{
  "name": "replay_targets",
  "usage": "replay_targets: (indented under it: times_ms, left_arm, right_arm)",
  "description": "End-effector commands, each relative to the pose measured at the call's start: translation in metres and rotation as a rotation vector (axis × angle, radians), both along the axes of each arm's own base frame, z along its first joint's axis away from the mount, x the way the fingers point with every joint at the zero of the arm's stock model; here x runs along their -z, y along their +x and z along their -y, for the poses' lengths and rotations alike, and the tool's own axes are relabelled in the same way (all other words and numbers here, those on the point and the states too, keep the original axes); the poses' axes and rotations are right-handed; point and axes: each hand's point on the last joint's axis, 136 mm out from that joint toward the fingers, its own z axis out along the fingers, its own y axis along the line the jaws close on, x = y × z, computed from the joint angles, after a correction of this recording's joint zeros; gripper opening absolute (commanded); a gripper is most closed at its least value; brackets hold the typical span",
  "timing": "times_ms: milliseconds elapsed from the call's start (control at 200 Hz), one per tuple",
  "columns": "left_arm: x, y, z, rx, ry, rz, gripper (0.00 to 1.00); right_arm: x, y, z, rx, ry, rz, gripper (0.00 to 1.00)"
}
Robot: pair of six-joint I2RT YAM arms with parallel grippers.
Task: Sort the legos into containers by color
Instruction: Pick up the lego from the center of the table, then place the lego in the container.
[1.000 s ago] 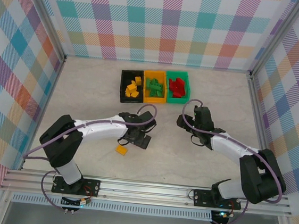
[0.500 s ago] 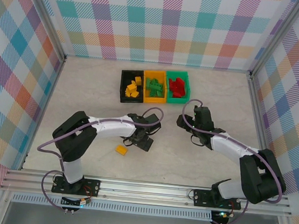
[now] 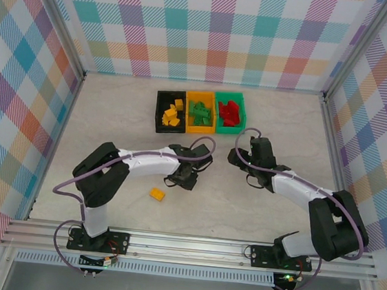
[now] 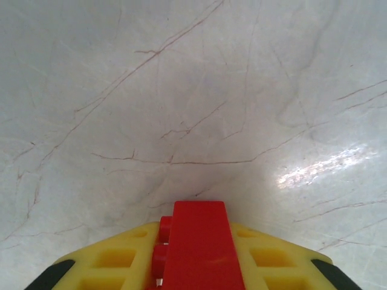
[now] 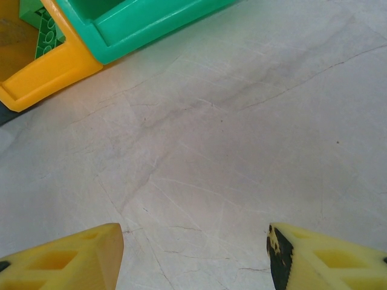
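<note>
Nearest, one small yellow-orange studded plastic lego point(image 3: 157, 194) lies unsorted on the pale marbled tabletop point(image 3: 113, 123), exactly where it lay a second ago. Just beyond it, the left gripper point(image 3: 185, 179) has slid rightward in that second, its yellow fingers point(image 4: 115, 261) pinching a small red studded lego point(image 4: 198, 241). That suggests the carry toward the bins is about to begin. Further right, the right gripper point(image 5: 195, 238) hovers unmoved, fingers spread and empty. Farthest stand three bins:
- the black rectangular plastic bin point(image 3: 158, 110) holds yellow bricks point(image 3: 172, 115)
- the orange-yellow bin point(image 3: 199, 129) holds green bricks point(image 3: 199, 112)
- the green bin point(image 3: 242, 114) holds red bricks point(image 3: 229, 112), so this lego belongs there
</note>
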Motion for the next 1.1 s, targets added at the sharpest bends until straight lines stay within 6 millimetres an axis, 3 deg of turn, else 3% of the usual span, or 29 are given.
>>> replay_targets:
  times_ms: [0,160,375,500,655,680,705,770,820,880,980,1095]
  left_arm:
    - [-0.025,0.014,0.013,-0.006,-0.045,0.039,0.08]
    - [-0.061,0.051,0.041,-0.037,-0.184,0.077,0.05]
    - [-0.112,0.121,0.083,-0.051,-0.281,0.200,0.04]
    - [-0.122,0.167,0.107,-0.064,-0.332,0.247,0.04]
    - [-0.119,0.227,0.124,-0.096,-0.368,0.310,0.05]
    - [-0.118,0.235,0.125,-0.106,-0.377,0.316,0.08]
    - [-0.117,0.242,0.128,-0.111,-0.394,0.323,0.16]
    - [-0.116,0.259,0.134,-0.131,-0.434,0.355,0.60]
    - [-0.116,0.266,0.136,-0.148,-0.465,0.367,0.79]
    - [-0.120,0.267,0.136,-0.162,-0.476,0.372,0.84]
    - [-0.127,0.258,0.133,-0.159,-0.485,0.358,0.85]
    - [-0.138,0.232,0.117,-0.146,-0.457,0.345,0.86]
  right_arm:
    - [-0.011,0.008,-0.003,-0.001,0.020,0.033,0.65]
    - [-0.011,0.007,-0.003,-0.001,0.022,0.031,0.65]
    - [-0.012,0.008,-0.002,0.001,0.018,0.035,0.65]
    - [-0.012,0.008,-0.002,0.001,0.022,0.035,0.65]
    - [-0.011,0.009,-0.002,0.002,0.015,0.032,0.65]
    - [-0.011,0.010,-0.002,0.004,0.015,0.031,0.65]
    - [-0.011,0.010,-0.003,0.002,0.016,0.033,0.65]
    - [-0.010,0.010,-0.003,-0.001,0.016,0.031,0.65]
    - [-0.011,0.011,-0.004,-0.002,0.016,0.031,0.65]
    - [-0.010,0.010,-0.004,-0.006,0.015,0.028,0.65]
    - [-0.011,0.011,-0.005,-0.007,0.017,0.027,0.65]
    - [-0.011,0.011,-0.006,-0.009,0.024,0.024,0.65]
